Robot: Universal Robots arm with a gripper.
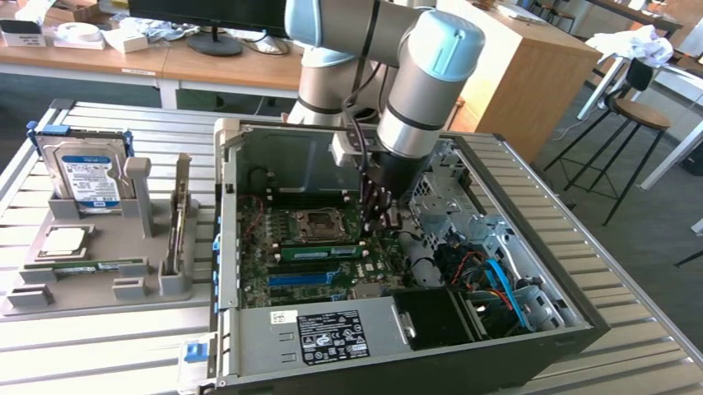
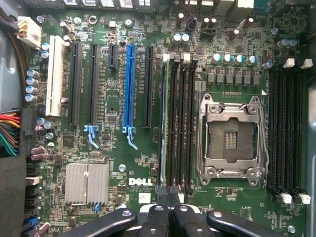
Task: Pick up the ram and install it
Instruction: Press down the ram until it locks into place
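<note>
Toward the exterior view's left edge of the slatted metal surface sits a grey moulded plastic holder. At its far end a silver hard drive in a blue frame stands upright. Nearer, a square silver processor chip lies flat. A tall expansion card stands on edge along the side of the holder that faces the case.

Just beside the holder, an open grey-and-black computer case lies from the middle of the surface out toward its right edge. Its green motherboard faces up. On the board, the long, thin green ram stick with small black chips stands on edge in a black memory slot. It sits between a bright blue card slot and the square metal-framed processor socket. Some other black memory slots lie between the ram and the socket. A ribbed silver heat sink sits on the board on the blue slot's other side.

The grey and pale-blue robot arm reaches down into the case from its far side. Its black tool hangs low over the board at one end of the memory slots, right by the ram's end. The fingers are pressed together and pinch nothing. Whether the tips touch the ram or a slot clip is hard to tell from either view.

Further right inside the case, light blue cables curl among metal drive bays. Beyond the surface's right edge stands a round wooden-topped stool.
</note>
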